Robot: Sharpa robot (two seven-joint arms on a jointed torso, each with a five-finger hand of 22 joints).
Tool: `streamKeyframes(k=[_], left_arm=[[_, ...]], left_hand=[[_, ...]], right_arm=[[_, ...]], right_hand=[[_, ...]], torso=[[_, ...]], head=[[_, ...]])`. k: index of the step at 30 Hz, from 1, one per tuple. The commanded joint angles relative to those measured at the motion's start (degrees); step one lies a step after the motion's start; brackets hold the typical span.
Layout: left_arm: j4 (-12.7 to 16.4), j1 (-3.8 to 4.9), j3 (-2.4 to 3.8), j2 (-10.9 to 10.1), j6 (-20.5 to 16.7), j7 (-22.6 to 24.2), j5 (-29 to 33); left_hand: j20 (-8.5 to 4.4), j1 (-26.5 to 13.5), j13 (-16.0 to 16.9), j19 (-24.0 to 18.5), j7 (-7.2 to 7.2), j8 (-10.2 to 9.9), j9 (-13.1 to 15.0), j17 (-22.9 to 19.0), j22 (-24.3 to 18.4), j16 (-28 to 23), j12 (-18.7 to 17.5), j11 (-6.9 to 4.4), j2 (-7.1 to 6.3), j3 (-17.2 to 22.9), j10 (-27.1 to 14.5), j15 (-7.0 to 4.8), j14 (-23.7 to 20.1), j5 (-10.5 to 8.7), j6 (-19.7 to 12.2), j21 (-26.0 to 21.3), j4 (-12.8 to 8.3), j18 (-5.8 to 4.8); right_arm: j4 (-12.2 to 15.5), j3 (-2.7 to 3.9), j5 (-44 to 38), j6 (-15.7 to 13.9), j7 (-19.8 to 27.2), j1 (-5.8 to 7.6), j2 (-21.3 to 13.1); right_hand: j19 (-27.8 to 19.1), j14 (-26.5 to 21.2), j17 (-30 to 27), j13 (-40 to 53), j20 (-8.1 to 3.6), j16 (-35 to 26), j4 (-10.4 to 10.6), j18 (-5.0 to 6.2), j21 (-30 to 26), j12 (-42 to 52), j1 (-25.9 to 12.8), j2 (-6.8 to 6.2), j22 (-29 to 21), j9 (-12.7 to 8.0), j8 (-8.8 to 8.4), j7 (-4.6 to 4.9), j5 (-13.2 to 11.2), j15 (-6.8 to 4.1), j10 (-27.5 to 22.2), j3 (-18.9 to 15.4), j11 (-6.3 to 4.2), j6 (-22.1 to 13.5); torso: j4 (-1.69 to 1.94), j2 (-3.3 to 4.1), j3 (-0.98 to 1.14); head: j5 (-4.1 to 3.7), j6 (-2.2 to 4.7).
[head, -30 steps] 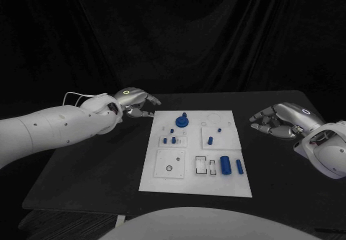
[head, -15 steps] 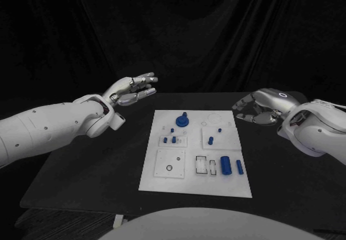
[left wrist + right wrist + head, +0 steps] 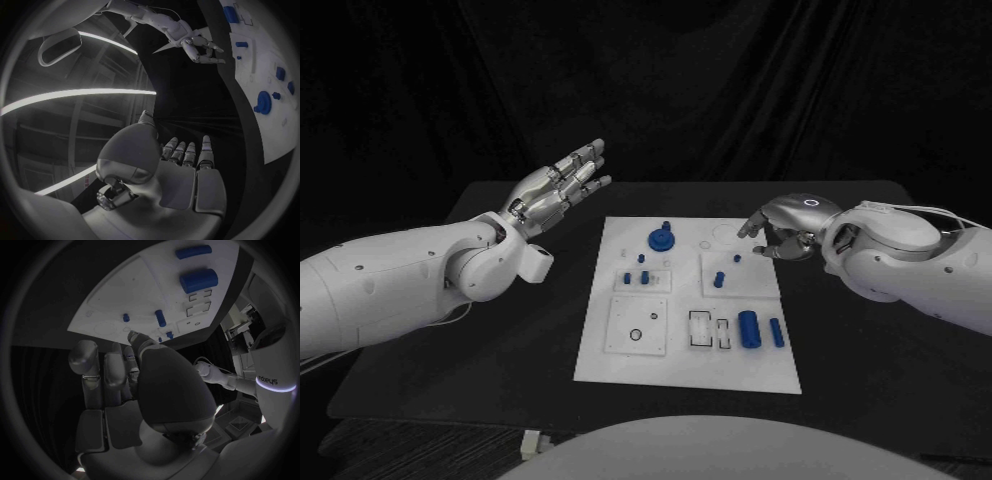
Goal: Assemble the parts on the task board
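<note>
The white task board point(image 3: 678, 355) lies mid-table. On it stand a blue round knob point(image 3: 662, 239), small blue pegs point(image 3: 635, 279) and a peg point(image 3: 720, 281). A thick blue cylinder point(image 3: 750, 328) and a thinner bar point(image 3: 777, 334) lie at its near right. My left hand point(image 3: 564, 182) is raised above the table left of the board, fingers stretched out and apart, holding nothing. My right hand point(image 3: 782, 225) hovers at the board's far right corner, fingers loosely bent, nothing in them. The right wrist view shows its fingers point(image 3: 106, 375) short of the board point(image 3: 134, 287), the cylinder point(image 3: 199, 279) beyond.
The black table point(image 3: 488, 330) extends left and right of the board. A dark curtain hangs behind. In the left wrist view, the board point(image 3: 265, 60) and my right hand point(image 3: 200, 47) lie far ahead of the left palm point(image 3: 181, 185).
My left hand lifted from the board's far left corner and spread its fingers upward. My right hand moved leftward from the table's right side to the board's far right corner.
</note>
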Motion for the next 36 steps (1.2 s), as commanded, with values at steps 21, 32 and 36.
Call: streamKeyframes(k=[21, 32, 36], left_arm=[[1.0, -0.64, 0.06, -0.6, 4.1, 5.1, 4.2], [0.8, -0.79, 0.06, -0.4, 5.1, 4.5, 4.2], [1.2, -0.88, 0.06, -0.4, 5.5, 4.7, 4.2]], left_hand=[[1.36, 5.9, -0.1, -2.8, 0.44, 0.2, 0.2, 0.0, -16.4, -0.2, -0.4, 0.89, 0.09, 0.7, 0.0, 3.04, 0.1, 6.1, 2.5, -2.0, -0.4, -1.0], [3.75, 8.5, -0.1, -2.7, 2.56, 0.6, 0.5, 0.0, -16.4, -0.2, -0.4, 1.74, 0.27, 1.7, 0.0, 4.34, 0.1, 9.65, 4.9, -1.9, -1.9, 0.14], [4.44, 6.5, -0.1, -2.5, 2.77, 0.8, 0.6, 0.0, -15.7, -0.2, -0.4, 1.61, 0.15, 0.6, 0.0, 5.01, 0.1, 7.78, 6.0, -1.7, 0.0, 0.28]], right_arm=[[-6.3, 0.09, -1.9, 2.8, -0.1, -2.69, 5.1], [-8.0, 0.1, -1.9, 3.7, -0.4, -3.45, 6.3], [-8.4, 0.11, -1.9, 3.9, -0.4, -3.81, 6.6]], right_hand=[[0.5, -0.1, -0.8, -2.9, 0.24, 0.4, -0.1, 0.84, -0.5, 0.6, -1.5, 0.1, 6.7, -0.2, 0.76, 2.22, -5.1, 0.27, 2.4, -0.5, -0.1, 3.6], [0.5, -0.3, -1.3, -3.6, 0.05, 0.1, -0.6, 0.89, -0.9, 0.8, -0.9, 0.47, 6.7, 0.2, 1.58, 2.94, -5.2, 0.01, 3.0, -0.5, -0.53, 6.1], [0.5, -0.4, -1.5, -3.6, 0.0, 0.0, -0.8, 0.9, -1.0, 1.2, -0.8, 0.53, 6.6, 0.3, 1.76, 2.92, -5.2, -0.03, 3.7, -0.4, -0.61, 6.7]], torso=[[1.23, 0.05, -0.45], [1.34, 0.01, -0.51], [1.38, 0.0, -0.52]], head=[[-1.16, -0.01], [-1.13, -0.01], [-1.16, -0.01]])
